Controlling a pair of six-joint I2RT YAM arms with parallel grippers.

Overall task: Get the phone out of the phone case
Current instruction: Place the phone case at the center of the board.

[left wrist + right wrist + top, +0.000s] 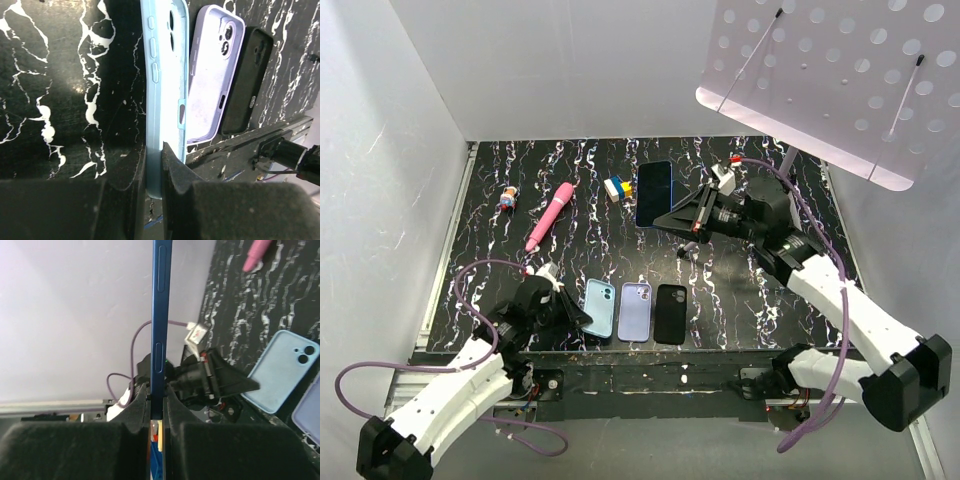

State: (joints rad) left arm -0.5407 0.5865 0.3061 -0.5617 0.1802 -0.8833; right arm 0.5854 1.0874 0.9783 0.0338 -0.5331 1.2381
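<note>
My right gripper (pixel 672 216) is shut on a dark blue phone (pixel 654 193) and holds it in the air above the table's far middle. In the right wrist view the phone (pixel 161 330) stands on edge between my pads. My left gripper (pixel 582 316) is shut on the near edge of a light blue phone case (pixel 599 307) that lies near the table's front. In the left wrist view that case (pixel 166 75) runs away from my pads and looks empty. It also shows in the right wrist view (pixel 282 371).
A lilac case (pixel 635 308) and a black case (pixel 670 312) lie right of the light blue one. A pink wand (pixel 550 215), a small figurine (pixel 507 197) and a yellow and blue block (pixel 617 187) lie at the back. A perforated white panel (pixel 840 70) hangs top right.
</note>
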